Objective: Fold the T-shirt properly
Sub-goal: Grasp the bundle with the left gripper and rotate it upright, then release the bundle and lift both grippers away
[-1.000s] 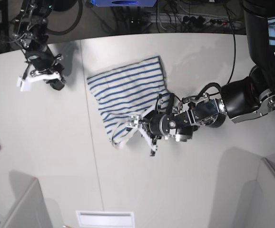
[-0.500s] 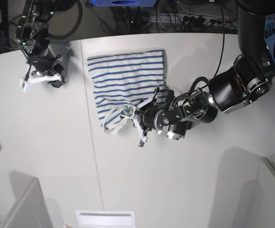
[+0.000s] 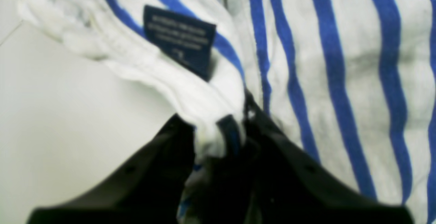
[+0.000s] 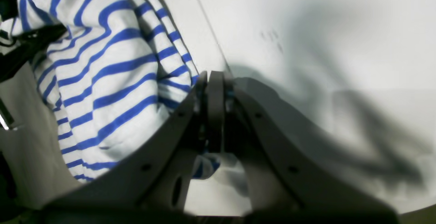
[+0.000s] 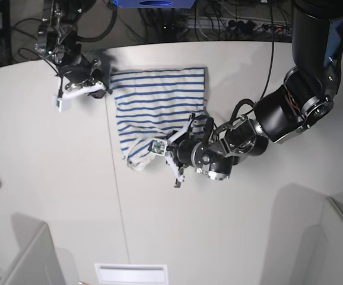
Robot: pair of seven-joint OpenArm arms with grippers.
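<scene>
Where cables crowd behind, T-shirt [image 5: 159, 104] lies on white table [image 5: 248, 225].

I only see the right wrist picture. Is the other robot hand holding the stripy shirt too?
Observer: Yes. In its own wrist view, the left gripper is shut on the T-shirt, pinching white ribbed edge.
Child: Is there a label?
Observer: Yes, a small dark tag sits just above that pinch.
Child: Where's my hand from above?
Observer: The right gripper is at the shirt's far corner.
</scene>
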